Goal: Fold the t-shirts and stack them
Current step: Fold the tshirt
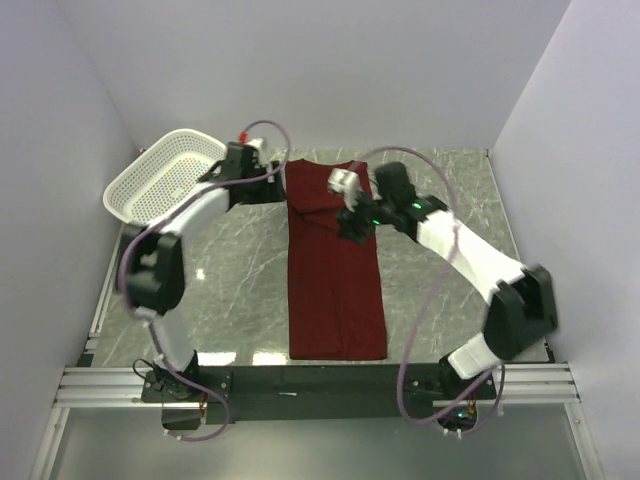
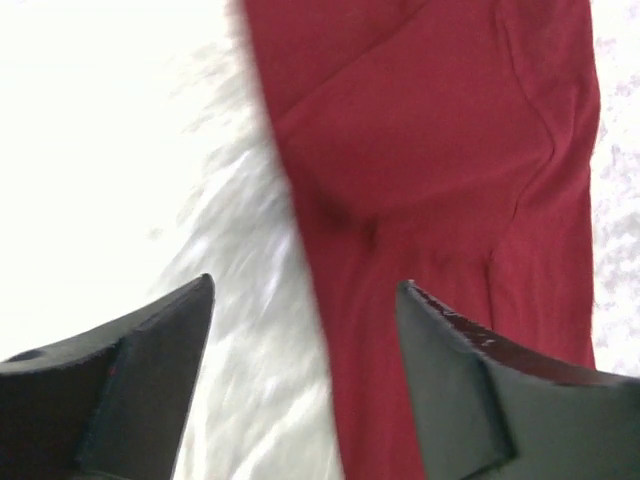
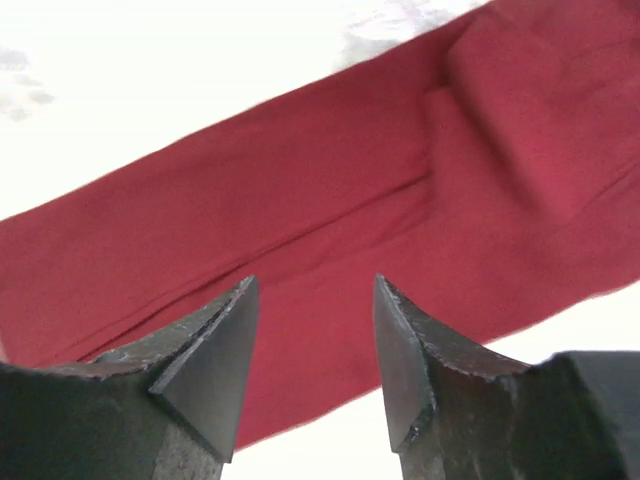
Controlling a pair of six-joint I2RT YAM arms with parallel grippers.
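Note:
The maroon t-shirt (image 1: 335, 275) lies on the marble table as a long narrow strip, sides folded in, running from the far middle to the near edge. My left gripper (image 1: 283, 184) is open and empty, just left of the shirt's far end; its wrist view shows the shirt's left edge (image 2: 440, 170) between the jaws. My right gripper (image 1: 352, 226) is open and empty, hovering over the shirt's upper right part; its wrist view shows the folded cloth (image 3: 330, 200) below the jaws.
A white perforated plastic basket (image 1: 165, 178) stands at the far left of the table, close to the left arm. Walls enclose the table on the left, far and right sides.

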